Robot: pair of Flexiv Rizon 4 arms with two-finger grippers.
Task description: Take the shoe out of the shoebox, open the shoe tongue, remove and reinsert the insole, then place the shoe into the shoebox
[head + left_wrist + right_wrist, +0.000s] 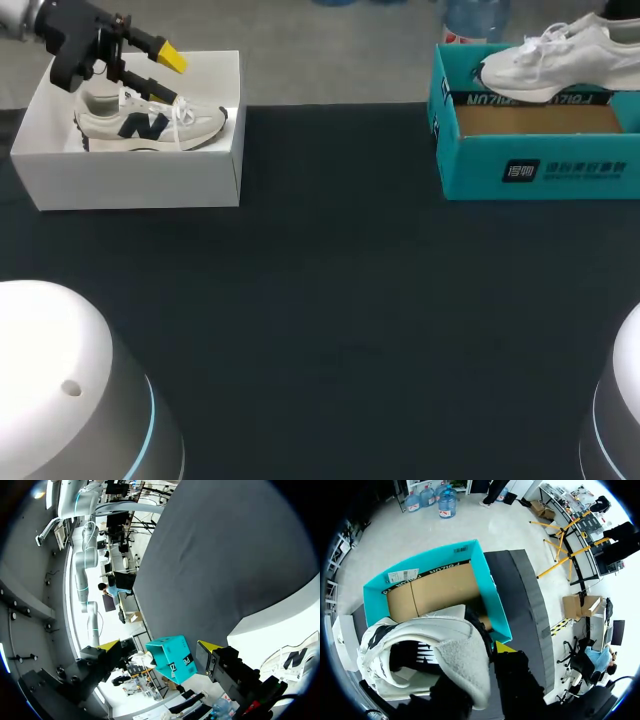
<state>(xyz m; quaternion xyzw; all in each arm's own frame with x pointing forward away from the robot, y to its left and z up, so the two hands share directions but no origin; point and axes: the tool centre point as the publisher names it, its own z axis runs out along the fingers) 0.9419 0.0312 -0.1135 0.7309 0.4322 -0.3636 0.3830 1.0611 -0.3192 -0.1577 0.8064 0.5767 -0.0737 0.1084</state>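
Observation:
A white sneaker (560, 55) hangs tilted over the open teal shoebox (530, 160) at the table's far right. In the right wrist view my right gripper (489, 652) is shut on the white sneaker's (420, 645) heel collar, with one finger hidden inside and one yellow fingertip (503, 647) outside. The teal box (435, 587) shows a bare cardboard floor below. At the far left a cream sneaker with navy marks (150, 122) lies in a white shoebox (130, 180). My left gripper (163, 75) hovers open just above that shoe, holding nothing. Its fingertips (108, 644) stand wide apart.
The dark table (340, 320) stretches between the two boxes. My arms' rounded white bases (60, 390) rise at the near corners. The cream sneaker (295, 660) and the white box's wall (270, 630) lie beside my left gripper.

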